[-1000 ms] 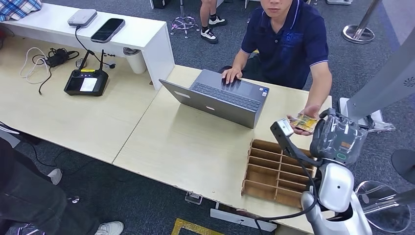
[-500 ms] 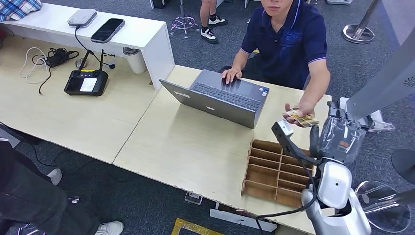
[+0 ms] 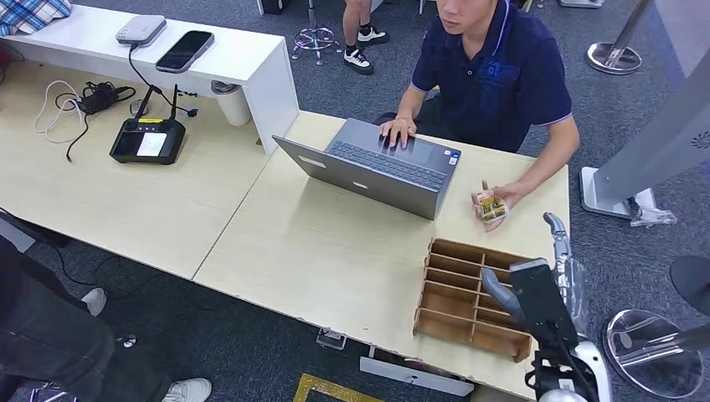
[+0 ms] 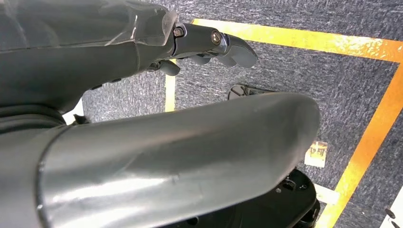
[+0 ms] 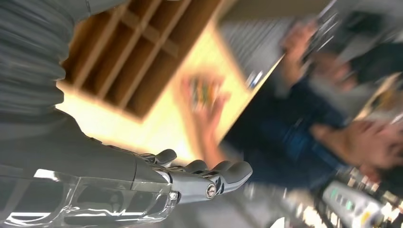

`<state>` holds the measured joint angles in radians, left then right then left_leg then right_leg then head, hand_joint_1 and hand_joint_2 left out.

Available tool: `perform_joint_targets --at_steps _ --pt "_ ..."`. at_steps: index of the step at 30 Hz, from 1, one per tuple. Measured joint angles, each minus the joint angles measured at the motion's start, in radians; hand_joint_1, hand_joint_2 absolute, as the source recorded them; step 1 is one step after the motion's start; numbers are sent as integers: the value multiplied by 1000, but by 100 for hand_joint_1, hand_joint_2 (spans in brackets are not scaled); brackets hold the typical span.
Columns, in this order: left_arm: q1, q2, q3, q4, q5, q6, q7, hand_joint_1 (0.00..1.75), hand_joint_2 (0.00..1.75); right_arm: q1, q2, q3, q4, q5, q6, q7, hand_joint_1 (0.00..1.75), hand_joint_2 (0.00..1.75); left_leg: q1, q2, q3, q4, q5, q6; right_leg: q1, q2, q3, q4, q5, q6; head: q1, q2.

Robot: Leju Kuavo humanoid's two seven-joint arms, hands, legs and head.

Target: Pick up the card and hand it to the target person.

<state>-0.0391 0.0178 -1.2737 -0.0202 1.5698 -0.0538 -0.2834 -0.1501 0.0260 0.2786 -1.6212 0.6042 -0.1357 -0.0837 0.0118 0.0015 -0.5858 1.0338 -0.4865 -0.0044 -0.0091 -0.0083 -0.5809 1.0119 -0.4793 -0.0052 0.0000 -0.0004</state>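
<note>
The card [image 3: 491,204], yellow and patterned, is in the hand [image 3: 494,203] of a seated person [image 3: 494,67] in a dark blue polo shirt, held just above the far right part of a pale wooden table [image 3: 335,251]. The person's other hand rests on the touchpad of an open grey laptop [image 3: 377,167].

The robot's right hand [image 3: 559,251] is near the table's right edge, apart from the card; the right wrist view shows its fingers [image 5: 223,172] stretched out together with nothing in them. The left hand [image 4: 209,45] hangs over grey carpet [image 4: 304,76] marked with yellow tape, fingers loosely extended and holding nothing.

A wooden compartment tray [image 3: 469,293] sits at the table's near right corner. To the left, an adjoining table carries a black controller [image 3: 149,141] and cables. A white shelf [image 3: 218,59] behind it holds a phone [image 3: 184,51].
</note>
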Motion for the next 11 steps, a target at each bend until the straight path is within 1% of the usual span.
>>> perform_joint_targets --at_steps 2,5,8,11 --pt "2 -3 0 0 0 4 0 0 0 63 13 -24 -49 -156 47 -49 0 175 0 0 0 0 0 0 0 0 0 0 0 0 0 0" --pt "5 -7 0 0 0 10 0 0 0 150 29 -54 -109 -330 102 -84 0 175 0 0 0 0 -1 0 0 0 0 0 -1 0 0 0" --pt "8 -11 0 0 0 12 0 0 0 218 46 -77 -146 -430 134 -92 0 175 0 0 0 0 -1 0 0 0 0 0 -1 0 0 0" --pt "10 -14 0 0 0 13 1 0 0 255 55 -90 -161 -458 149 -92 0 175 0 0 0 0 -1 0 0 0 0 0 -1 0 0 0"
